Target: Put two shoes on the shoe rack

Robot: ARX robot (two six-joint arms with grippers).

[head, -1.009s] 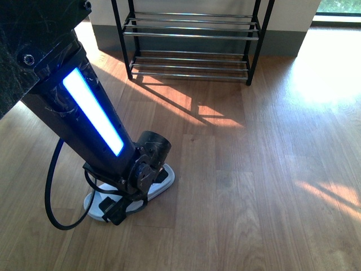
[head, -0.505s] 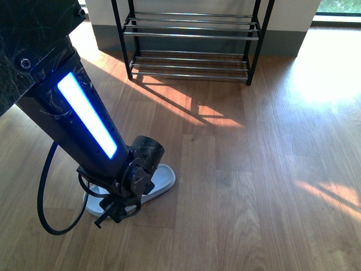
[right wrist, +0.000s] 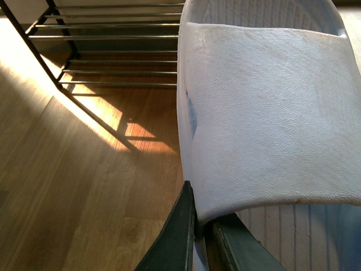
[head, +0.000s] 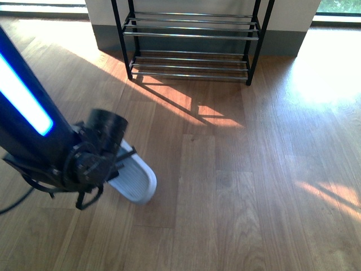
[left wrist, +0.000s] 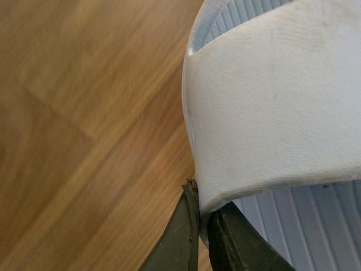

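The left end effector [left wrist: 202, 206] is clamped shut on the edge of the wide strap of the first slide [head: 135, 179], w/ the strap rim pinched between its fingers. In the front view this slide sits at the tip of the left arm [head: 34, 127]. It is tilted & looks to be up off the wood floor [head: 271, 169], well apart from the shoe rack [head: 192, 35] by the far wall. The right end effector [right wrist: 200, 217] is clamped the same way on the strap edge of the second slide [right wrist: 271, 113]. Its wrist view shows the rack ahead, not near yet. The right arm is not in the front view, so I can't say just where that slide hangs. Both slides look like soft rubber, so prob. light, bendy & not easy to break. The skin looks finely grained, but a thin pinch may slip. Held by one strap edge, each slide can swing & droop at toe or heel, esp. in a quick move. A grip deeper on the strap, near where it joins the sole, would prob. hold it more level. The rack rods are thin w/ gaps between, so each slide needs to land flat across at least two rods, or it may tip through.
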